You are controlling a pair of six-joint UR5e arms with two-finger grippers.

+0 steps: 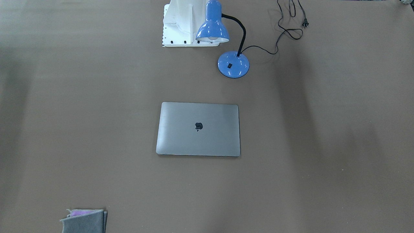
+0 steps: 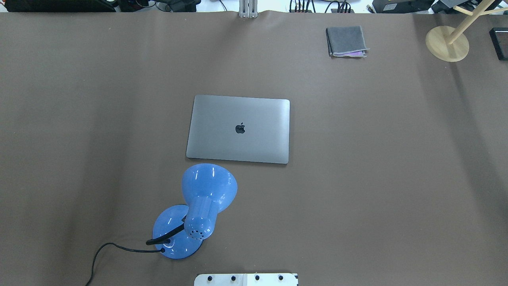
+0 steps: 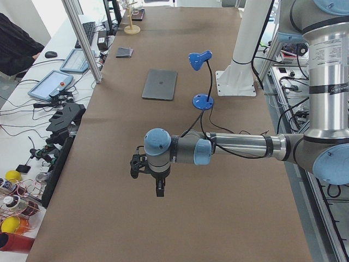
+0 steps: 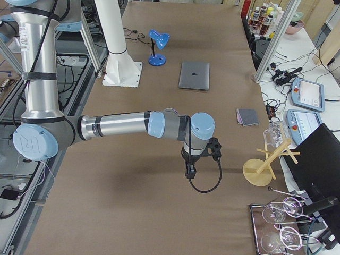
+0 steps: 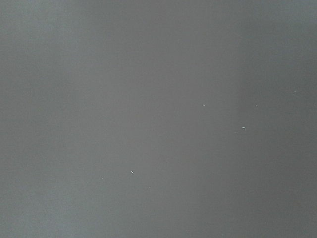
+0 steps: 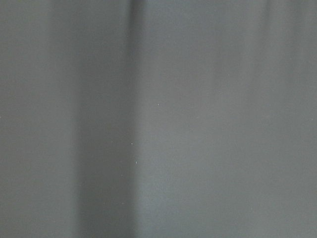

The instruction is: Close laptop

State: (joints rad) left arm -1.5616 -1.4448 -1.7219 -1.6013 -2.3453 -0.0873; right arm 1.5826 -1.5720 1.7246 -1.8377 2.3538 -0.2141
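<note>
The space-grey laptop (image 2: 238, 129) lies flat in the middle of the table with its lid down, the dark apple logo (image 2: 240, 128) facing up. It also shows in the front-facing view (image 1: 198, 129), the left side view (image 3: 160, 84) and the right side view (image 4: 194, 75). No keys or screen show. My left gripper (image 3: 159, 189) hangs over bare table far from the laptop, seen only in the left side view. My right gripper (image 4: 189, 171) hangs over bare table at the other end, seen only in the right side view. I cannot tell whether either is open or shut. Both wrist views show only table cover.
A blue desk lamp (image 2: 196, 210) stands just on the robot's side of the laptop, its cord (image 1: 284, 30) trailing off. A folded grey cloth (image 2: 346, 41) lies at the far right. A wooden stand (image 2: 447, 43) is at the far right corner. The white robot base (image 1: 178, 26) is on the near side of the lamp.
</note>
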